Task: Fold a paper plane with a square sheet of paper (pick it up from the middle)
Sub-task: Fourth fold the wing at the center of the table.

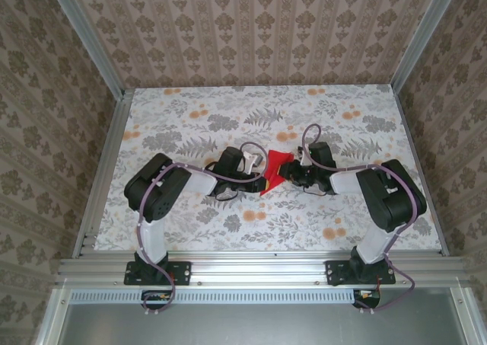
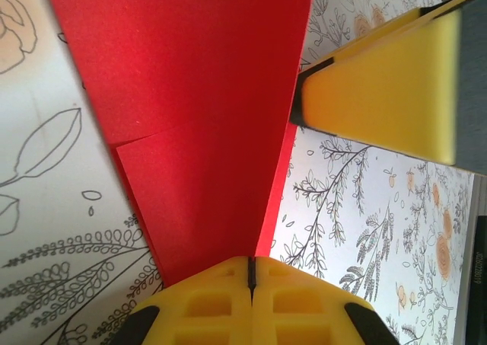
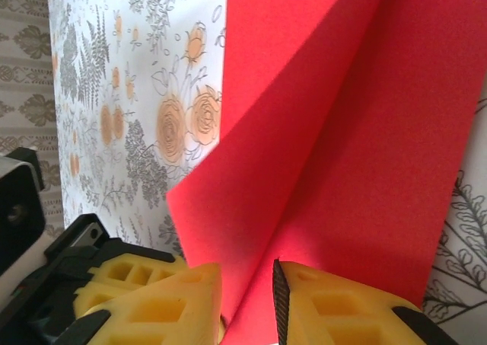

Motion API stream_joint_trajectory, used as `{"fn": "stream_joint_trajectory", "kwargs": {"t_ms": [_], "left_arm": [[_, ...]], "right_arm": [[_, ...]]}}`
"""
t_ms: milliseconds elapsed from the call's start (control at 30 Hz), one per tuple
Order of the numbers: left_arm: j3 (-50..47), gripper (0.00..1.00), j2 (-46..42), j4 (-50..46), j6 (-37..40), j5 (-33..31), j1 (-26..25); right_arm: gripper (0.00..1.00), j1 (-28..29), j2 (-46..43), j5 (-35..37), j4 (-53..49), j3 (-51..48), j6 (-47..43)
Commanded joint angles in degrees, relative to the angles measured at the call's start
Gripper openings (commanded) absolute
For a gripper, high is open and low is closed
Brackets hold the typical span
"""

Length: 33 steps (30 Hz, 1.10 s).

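Where the yellow fingers of the left gripper (image 2: pixel 249 267) meet, we see them pressed together with only a hairline seam between them. The square sheet of paper (image 2: pixel 205 94) runs out from under their tips, so we read this gripper as clenched on the red sheet close to its creased edge. We find the right gripper (image 3: pixel 247 280) in a different condition: its jaws stand a little apart, and a fold of the sheet passes down into that narrow gap without either pad visibly pressing it. We therefore treat it as released around the paper rather than holding it. In the left wrist view, one of the right gripper's fingers (image 2: pixel 388 86) sits just beside the fold line with its dark pad at the paper's edge; whether it touches we cannot tell. From above, the sheet lies between the two wrists over the middle of the flower-patterned table (image 1: pixel 190 124), partly folded and tilted, one flap over another; whether it rests on the surface or is held clear we cannot tell. We judge the material to be very light, thin and limp: it will sag across any free span, slip from a loose pinch, and crease or tear if pulled hard. We recommend taking hold on the doubled layers near the crease, where the paper is stiffest, and closing the right jaws fully before applying any pull
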Motion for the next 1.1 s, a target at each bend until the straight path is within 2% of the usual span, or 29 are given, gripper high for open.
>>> {"fn": "stream_joint_trajectory", "kwargs": {"t_ms": [0,167,467,700,1067], "left_arm": [[-0.87,0.00,1.23,1.30,-1.57,1.06,0.53],[-1.51,0.00,1.52,2.54,-2.64,3.21,0.98],[-1.70,0.02,1.28,3.33,-3.10,3.76,1.11],[-1.32,0.11,1.02,3.26,-3.43,4.22,1.22],[0.59,0.30,0.01,2.02,-3.95,3.74,1.25]], "right_arm": [[0.27,-0.23,1.51,0.07,1.82,-0.01,-0.43],[0.33,-0.23,2.53,1.10,0.27,0.84,0.23],[0.35,-0.20,3.09,6.86,-12.61,4.36,-1.05],[0.42,0.29,3.75,9.37,-18.57,6.51,-1.58],[0.45,1.29,4.99,11.99,-23.09,8.12,-1.60]]}}
